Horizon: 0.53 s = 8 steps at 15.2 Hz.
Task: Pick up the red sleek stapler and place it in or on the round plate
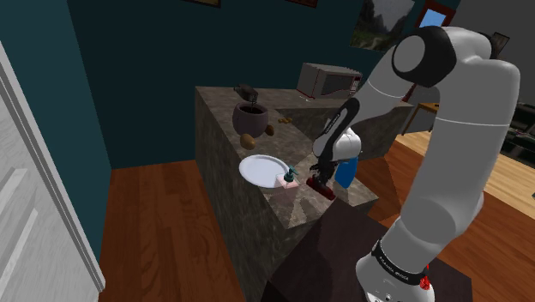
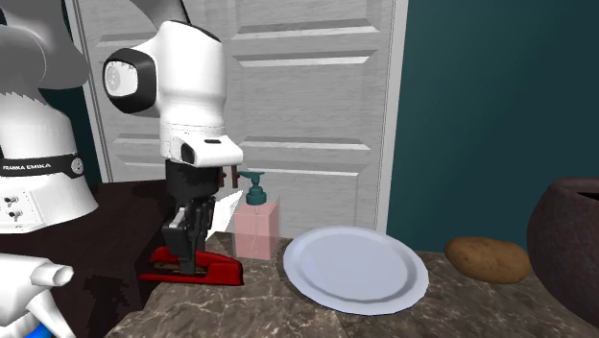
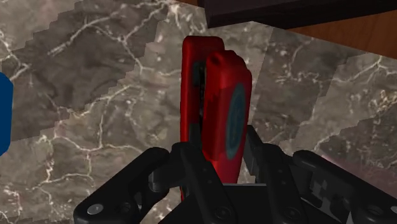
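Jaws: the gripper (image 2: pixel 189 238) stands straight down over the counter (image 2: pixel 480 309). Its fingers (image 3: pixel 264 162) are drawn in against both flanks of the red stapler's (image 2: pixel 206 272) rear end and seem to clasp it.
Stapler: it lies flat on the marble counter, near the end closest to the stand, not yet lifted.
Plate: the round white plate (image 2: pixel 384 288) is bare and lies at 3 o'clock of the stapler in the second exterior view, apart from it.
Obstacle: a pink soap dispenser (image 2: pixel 257 229) stands at about 2 o'clock of the stapler, just beside the gripper, between it and the plate's near rim.
Risk, grip: the hold is on one end only, so I judge the long body may sag or swivel once raised and slip out.
Risk, path: a low, straight carry towards 3 o'clock could clip the dispenser's pump and tip it onto the plate.
Risk, edge: the counter's edge runs close at 9 o'clock, so a dropped stapler could go over it.
Open room: there is free height above the dispenser. A spray bottle (image 2: pixel 34 288) sits at 8 o'clock. A potato (image 2: pixel 487 257) and a dark pot (image 2: pixel 571 240) lie beyond the plate, clear of the route.
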Tool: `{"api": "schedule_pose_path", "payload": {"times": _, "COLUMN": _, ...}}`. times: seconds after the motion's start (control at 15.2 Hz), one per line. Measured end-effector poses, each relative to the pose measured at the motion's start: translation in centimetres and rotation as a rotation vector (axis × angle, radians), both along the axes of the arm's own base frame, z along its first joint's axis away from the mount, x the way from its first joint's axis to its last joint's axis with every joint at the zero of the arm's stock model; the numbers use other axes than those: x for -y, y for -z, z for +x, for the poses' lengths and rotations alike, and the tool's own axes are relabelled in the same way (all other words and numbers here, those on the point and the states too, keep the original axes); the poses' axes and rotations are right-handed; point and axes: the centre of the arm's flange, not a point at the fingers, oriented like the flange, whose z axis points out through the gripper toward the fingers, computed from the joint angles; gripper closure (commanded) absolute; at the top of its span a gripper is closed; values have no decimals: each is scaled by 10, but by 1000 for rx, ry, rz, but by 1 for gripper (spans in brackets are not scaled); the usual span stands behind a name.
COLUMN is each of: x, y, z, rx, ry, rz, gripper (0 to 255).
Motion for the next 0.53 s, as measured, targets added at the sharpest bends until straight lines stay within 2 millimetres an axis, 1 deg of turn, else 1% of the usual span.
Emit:
{"api": "schedule_pose_path", "payload": {"times": 0.4, "x": 1, "y": -31, "z": 0, "rx": 0, "ry": 0, "rz": 0, "gripper": 255}}
{"api": "schedule_pose_path", "payload": {"times": 0.53, "x": -1, "y": -34, "z": 15, "rx": 0, "ry": 0, "rz": 0, "gripper": 255}}
